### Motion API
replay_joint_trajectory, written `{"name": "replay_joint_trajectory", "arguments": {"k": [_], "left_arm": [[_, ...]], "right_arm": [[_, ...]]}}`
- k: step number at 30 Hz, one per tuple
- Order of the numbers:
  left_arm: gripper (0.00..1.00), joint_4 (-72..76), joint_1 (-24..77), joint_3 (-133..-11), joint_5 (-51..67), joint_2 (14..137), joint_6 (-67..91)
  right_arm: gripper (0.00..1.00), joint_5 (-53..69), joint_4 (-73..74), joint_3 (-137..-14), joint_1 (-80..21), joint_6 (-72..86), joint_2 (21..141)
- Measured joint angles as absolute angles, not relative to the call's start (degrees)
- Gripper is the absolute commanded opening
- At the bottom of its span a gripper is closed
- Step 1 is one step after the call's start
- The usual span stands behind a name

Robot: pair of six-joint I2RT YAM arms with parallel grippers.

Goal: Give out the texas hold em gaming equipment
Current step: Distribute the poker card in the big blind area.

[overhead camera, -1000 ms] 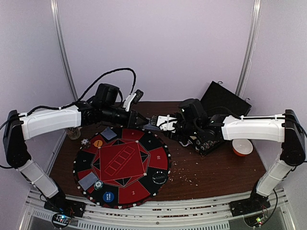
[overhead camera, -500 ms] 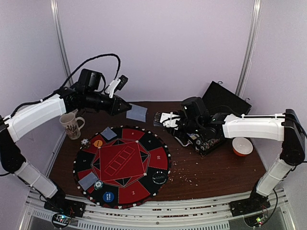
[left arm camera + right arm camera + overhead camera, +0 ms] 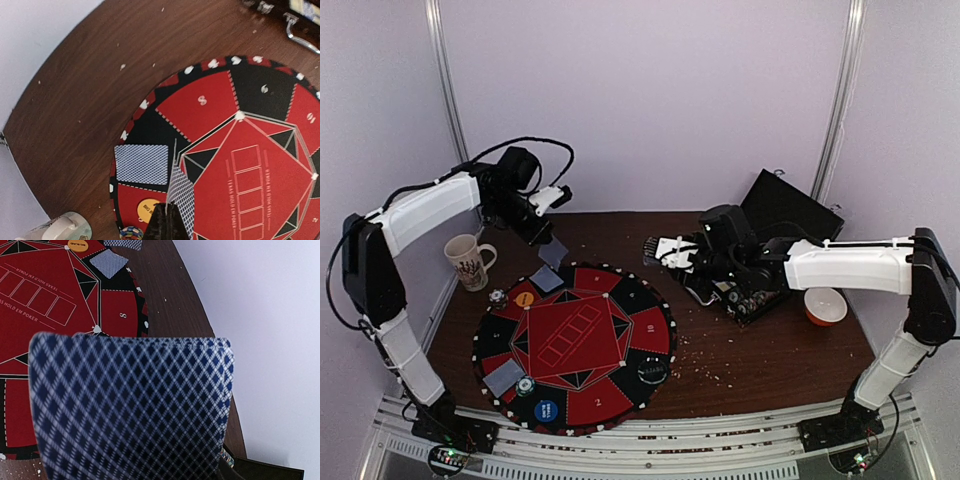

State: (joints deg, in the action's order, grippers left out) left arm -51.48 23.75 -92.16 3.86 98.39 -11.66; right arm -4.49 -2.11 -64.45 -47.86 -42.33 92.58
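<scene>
**Top view.** My left gripper [image 3: 547, 240], pressed together on a held card [image 3: 556, 252], hangs over the 11 o'clock rim of the mat [image 3: 570, 340]. One dealt card [image 3: 546, 279] lies at 11 o'clock and a second dealt card [image 3: 503, 377] at 8 o'clock. My right gripper [image 3: 670, 250] pinches the deck [image 3: 653, 247] off the mat, toward 1 o'clock.

**Left wrist view.** The held card [image 3: 181, 195] stands tilted, just beside the dealt card [image 3: 141, 164].

**Right wrist view.** The deck [image 3: 132, 410] fills the lower middle of the frame.

I judge the dealing barely begun, with most seats not yet served.
</scene>
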Motion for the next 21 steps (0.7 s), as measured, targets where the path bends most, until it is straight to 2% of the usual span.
{"name": "replay_joint_trajectory", "arguments": {"k": [8, 16, 21], "left_arm": [[0.0, -55.2, 18.2, -102.2, 3.9, 114.6, -17.1], [0.0, -55.9, 16.4, -103.2, 6.3, 119.2, -21.6], [0.0, -55.0, 16.2, -103.5, 3.1, 121.0, -23.9]], "right_arm": [[0.44, -4.5, -2.4, -63.8, -47.9, -42.3, 91.9], [0.44, -4.6, -2.3, -62.8, -47.9, -42.2, 90.9], [0.44, -4.7, -2.2, -62.4, -47.9, -42.0, 90.6]]}}
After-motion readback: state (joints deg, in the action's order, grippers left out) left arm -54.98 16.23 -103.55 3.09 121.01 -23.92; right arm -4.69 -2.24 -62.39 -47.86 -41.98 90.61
